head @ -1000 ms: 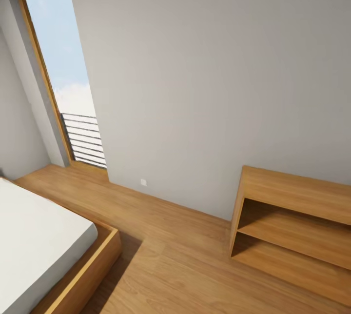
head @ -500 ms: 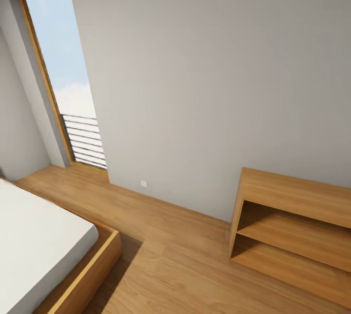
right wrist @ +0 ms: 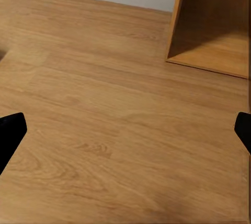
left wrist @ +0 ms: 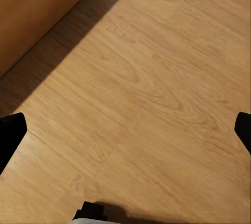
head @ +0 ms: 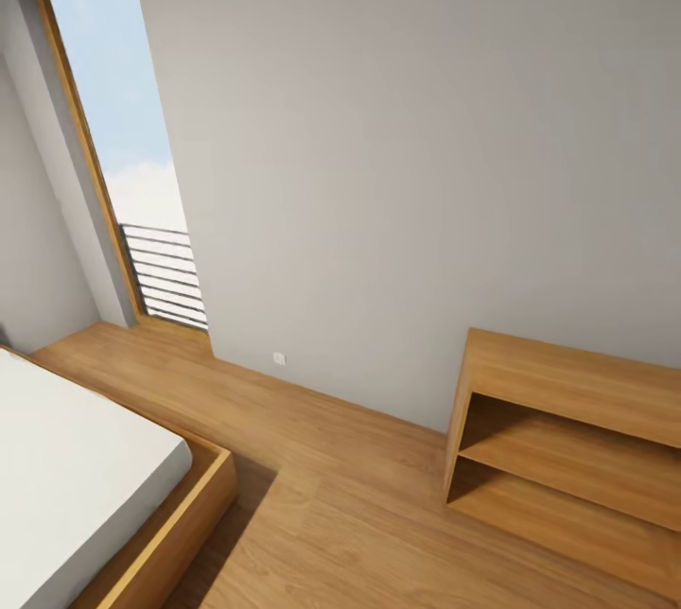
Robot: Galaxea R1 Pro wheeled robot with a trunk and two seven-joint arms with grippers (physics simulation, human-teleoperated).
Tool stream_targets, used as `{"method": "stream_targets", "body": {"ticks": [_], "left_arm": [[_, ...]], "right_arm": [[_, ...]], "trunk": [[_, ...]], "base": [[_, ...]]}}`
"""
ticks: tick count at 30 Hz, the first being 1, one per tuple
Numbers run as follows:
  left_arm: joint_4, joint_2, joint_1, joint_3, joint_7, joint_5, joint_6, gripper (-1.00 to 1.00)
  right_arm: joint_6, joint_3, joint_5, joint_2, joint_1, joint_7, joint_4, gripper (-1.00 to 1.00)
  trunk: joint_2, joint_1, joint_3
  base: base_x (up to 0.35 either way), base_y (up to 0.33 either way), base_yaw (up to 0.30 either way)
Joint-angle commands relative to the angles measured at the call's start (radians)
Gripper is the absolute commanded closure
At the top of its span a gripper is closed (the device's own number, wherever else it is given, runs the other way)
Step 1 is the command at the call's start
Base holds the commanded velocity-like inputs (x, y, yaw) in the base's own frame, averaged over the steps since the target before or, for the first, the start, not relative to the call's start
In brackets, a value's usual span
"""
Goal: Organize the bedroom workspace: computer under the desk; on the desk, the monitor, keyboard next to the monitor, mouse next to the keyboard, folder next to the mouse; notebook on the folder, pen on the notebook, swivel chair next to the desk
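Bedroom wall (head: pixel 407 165), pale grey, takes up most of the head view, and against the earlier pictures the whole scene sits a touch lower in the frame: the shelf unit's top and the wall socket have both slid down slightly, which is the camera shifting, not the furniture. Nothing in the room itself has changed place.

Wood floor (head: pixel 331 495) runs from the wall to the near edge. A tall window (head: pixel 113 136) with a wood frame stands at the far left, sky behind it and a dark railing (head: pixel 168 273) across its lower part. The bed (head: pixel 189 505), low and wood-framed with a white mattress (head: pixel 66 467), fills the near left corner. At the right, against the wall, stands the open wood shelf unit (head: pixel 567 382); both of its compartments hold nothing. A small white socket (head: pixel 279 357) sits low on the wall between window and shelf.

In the right wrist view the shelf (right wrist: pixel 219 25) shows again, its lower compartment bare, with floor in front. The right gripper (right wrist: pixel 125 132) has its dark fingertips (right wrist: pixel 10 130) at the two side edges of the picture, spread wide over bare floor. In the left wrist view the left gripper (left wrist: pixel 125 132) is likewise spread wide above the floor, fingertips (left wrist: pixel 10 135) at the side edges, with the bed's wood side (left wrist: pixel 36 10) nearby.
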Motion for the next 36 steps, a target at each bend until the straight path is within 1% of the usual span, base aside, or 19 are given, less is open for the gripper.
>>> {"method": "stream_targets", "body": {"ticks": [1, 4, 6, 7, 8, 9, 10, 11, 12, 13, 14, 18, 20, 22, 24, 28, 30, 31, 36], "left_arm": [[0.0, 0.0, 0.0, 0.003, 0.0, 0.0, -0.005, -1.0], [0.002, 0.0, 0.0, 0.003, 0.0, 0.001, -0.015, -1.0], [0.002, 0.0, 0.0, 0.002, -0.001, 0.001, -0.019, -1.0], [0.002, 0.0, 0.0, 0.002, -0.001, 0.0, -0.027, -1.0], [0.007, 0.0, 0.0, 0.002, -0.002, 0.0, -0.053, -1.0], [0.027, 0.0, 0.0, 0.002, -0.002, 0.0, -0.112, -1.0], [0.033, 0.0, 0.0, 0.002, -0.002, 0.0, -0.13, -1.0], [0.044, -0.001, 0.0, 0.002, -0.002, 0.0, -0.167, -1.0], [0.049, -0.001, 0.0, 0.002, -0.002, 0.0, -0.186, -1.0], [0.066, -0.001, 0.0, 0.002, -0.002, 0.0, -0.237, -1.0], [0.071, -0.001, 0.0, 0.002, -0.002, 0.0, -0.251, -1.0], [0.089, -0.001, 0.0, 0.002, -0.002, 0.0, -0.29, -1.0], [0.096, -0.001, 0.0, 0.002, -0.002, 0.0, -0.302, -1.0], [0.098, -0.001, 0.0, 0.002, -0.002, 0.0, -0.305, -1.0], [0.099, -0.001, 0.0, 0.002, -0.002, 0.0, -0.307, -1.0], [0.1, -0.001, 0.0, 0.002, -0.002, 0.0, -0.308, -1.0], [0.1, -0.001, 0.0, 0.002, -0.002, 0.0, -0.308, -1.0], [0.101, -0.001, 0.0, 0.002, -0.002, 0.0, -0.308, -1.0], [0.101, 0.001, 0.0, 0.003, -0.002, 0.0, -0.307, -1.0]], "right_arm": [[-0.004, -0.004, -0.002, 0.0, -0.001, 0.001, 0.002, -1.0], [-0.02, -0.006, 0.001, -0.002, -0.001, -0.004, 0.007, -1.0], [-0.054, -0.008, 0.002, -0.001, -0.001, -0.021, 0.009, -1.0], [-0.092, -0.008, 0.003, 0.0, -0.001, -0.047, 0.011, -1.0], [-0.163, -0.005, 0.004, 0.0, -0.001, -0.104, 0.017, -1.0], [-0.269, 0.0, 0.007, 0.002, -0.001, -0.179, 0.044, -1.0], [-0.293, 0.001, 0.007, 0.002, -0.001, -0.193, 0.053, -1.0], [-0.329, 0.002, 0.008, 0.002, -0.001, -0.213, 0.067, -1.0], [-0.341, 0.003, 0.009, 0.002, -0.001, -0.22, 0.073, -1.0], [-0.364, 0.004, 0.01, 0.003, -0.001, -0.236, 0.087, -1.0], [-0.365, 0.004, 0.01, 0.003, -0.001, -0.24, 0.089, -1.0], [-0.365, 0.004, 0.011, 0.003, -0.001, -0.263, 0.092, -1.0], [-0.365, 0.004, 0.011, 0.003, -0.001, -0.312, 0.098, -1.0], [-0.365, 0.006, 0.013, 0.003, -0.001, -0.34, 0.101, -1.0], [-0.365, 0.007, 0.015, 0.002, -0.001, -0.352, 0.102, -1.0], [-0.347, 0.007, 0.014, 0.001, -0.001, -0.36, 0.101, -1.0], [-0.314, 0.005, 0.012, 0.0, -0.001, -0.363, 0.098, -1.0], [-0.271, 0.001, 0.01, -0.001, -0.001, -0.368, 0.09, -1.0], [-0.263, 0.005, 0.021, 0.002, -0.009, -0.371, 0.049, -1.0]], "trunk": [[0.006, -0.004, 0.002], [0.027, -0.015, 0.012], [0.041, -0.023, 0.018], [0.048, -0.027, 0.021], [0.055, -0.031, 0.024], [0.062, -0.035, 0.027], [0.069, -0.038, 0.03], [0.076, -0.042, 0.033], [0.083, -0.046, 0.037], [0.09, -0.05, 0.04], [0.097, -0.054, 0.043], [0.097, -0.054, 0.043], [0.097, -0.054, 0.043], [0.097, -0.054, 0.043], [0.097, -0.054, 0.043], [0.097, -0.054, 0.043], [0.097, -0.054, 0.043], [0.097, -0.054, 0.043], [0.097, -0.054, 0.043]], "base": [[0.0, 0.0, 0.0], [0.0, 0.0, 0.0], [0.0, 0.0, 0.0], [0.0, 0.0, 0.0], [0.0, 0.0, 0.0], [0.0, 0.0, 0.0], [0.0, 0.0, 0.0], [0.0, 0.0, 0.0], [0.0, 0.0, 0.0], [0.0, 0.0, 0.0], [0.0, 0.0, 0.0], [0.0, 0.0, 0.0], [0.0, 0.0, 0.0], [0.0, 0.0, 0.0], [0.0, 0.0, 0.0], [0.0, 0.0, 0.0], [0.0, 0.0, 0.0], [0.0, 0.0, 0.0], [0.0, 0.0, 0.0]]}}
